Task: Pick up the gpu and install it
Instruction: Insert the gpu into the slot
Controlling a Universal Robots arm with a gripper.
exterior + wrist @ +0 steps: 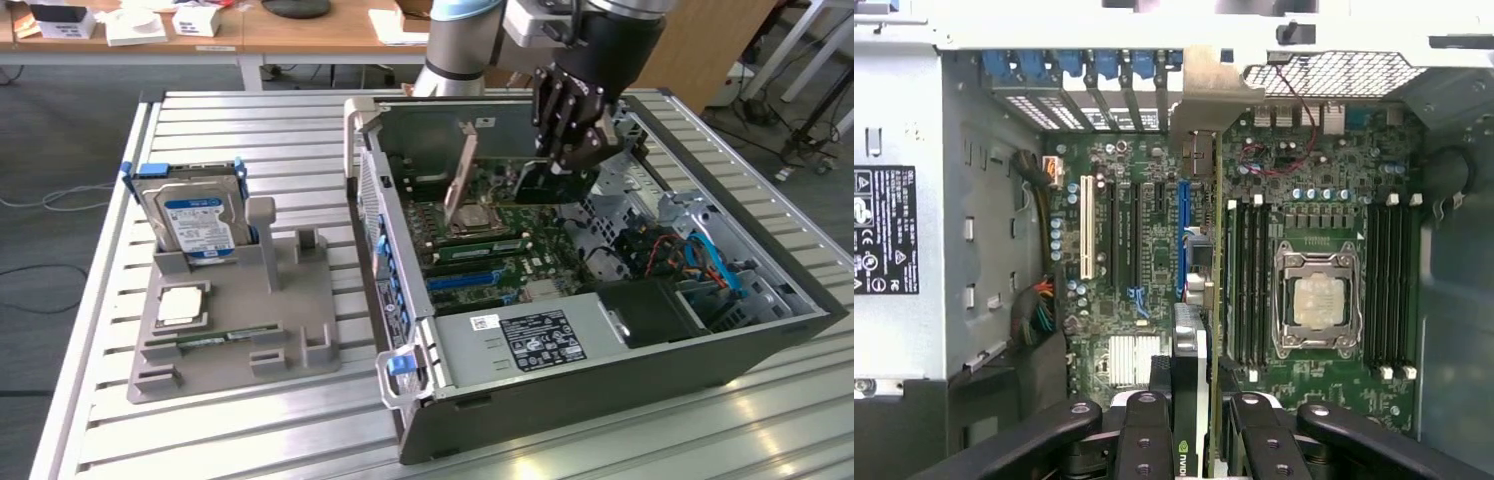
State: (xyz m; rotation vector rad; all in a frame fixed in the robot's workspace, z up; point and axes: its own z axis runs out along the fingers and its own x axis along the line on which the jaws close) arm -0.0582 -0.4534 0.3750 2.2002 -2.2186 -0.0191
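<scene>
Black-faced gpu point(1190, 335) is hanging edge-on just above the motherboard point(1154, 265) inside the open case point(601, 375), and my gripper point(1189, 400) is clamping it by both faces. I am judging that squaring its lower edge over a slot, bracket toward the rear openings, then pressing evenly, counts most.

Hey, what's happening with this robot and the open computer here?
A robot arm's pincer is shut on the gpu, holding the card on edge inside the open computer case, above the motherboard near its expansion slots. Whether the card sits in a slot yet, I cannot tell. On the exterior view's left, a grey holder carries a hard drive.
</scene>
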